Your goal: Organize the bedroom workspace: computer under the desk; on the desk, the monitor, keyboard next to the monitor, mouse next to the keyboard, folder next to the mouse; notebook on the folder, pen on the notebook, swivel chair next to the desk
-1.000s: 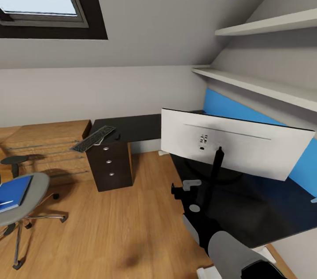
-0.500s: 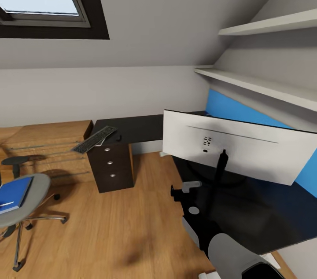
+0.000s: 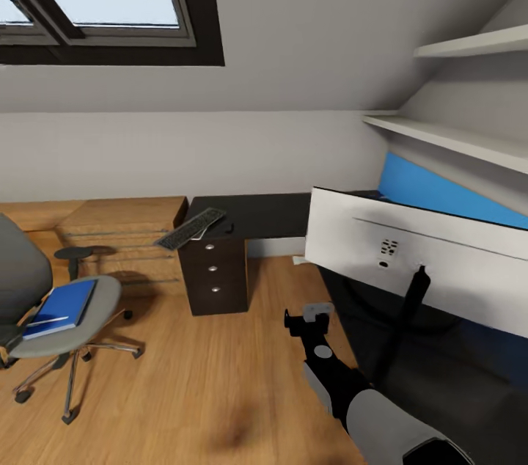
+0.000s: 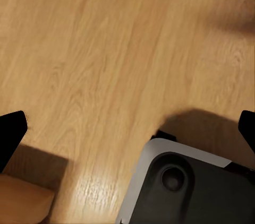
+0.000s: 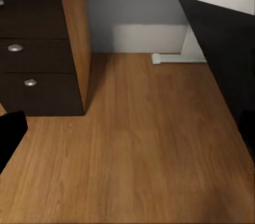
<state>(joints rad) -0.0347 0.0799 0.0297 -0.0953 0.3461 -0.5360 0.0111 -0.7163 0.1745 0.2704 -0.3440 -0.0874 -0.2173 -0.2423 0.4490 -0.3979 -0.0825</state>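
From the head camera I see the desk (image 3: pixel 264 214) running along the back wall and turning toward me on the right, its glossy black top carrying the monitor (image 3: pixel 433 271), which stands upright with its white back to me on a black stand. The keyboard (image 3: pixel 191 228) lies at an angle on the far end of the desk above the drawer unit (image 3: pixel 216 276), one end jutting past the desk's edge, and a small dark lump just beside it is probably the mouse (image 3: pixel 229 227), though it is too small for me to be sure. Well apart from the desk, at the left, the swivel chair (image 3: pixel 44 311) sits on the wood floor (image 3: pixel 198 377) with the folder (image 3: pixel 62 306) flat on its seat and the pen (image 3: pixel 45 321) lying across the folder's near end. My right gripper (image 3: pixel 308 318) hangs in the air over the floor near the desk's inner corner, holding nothing; in its wrist view the black fingertips (image 5: pixel 10 131) sit at opposite edges of the picture, so the jaws are spread wide. The left gripper (image 4: pixel 127 128) is likewise spread, pointing down at bare floor beside part of the robot's base (image 4: pixel 186 187).
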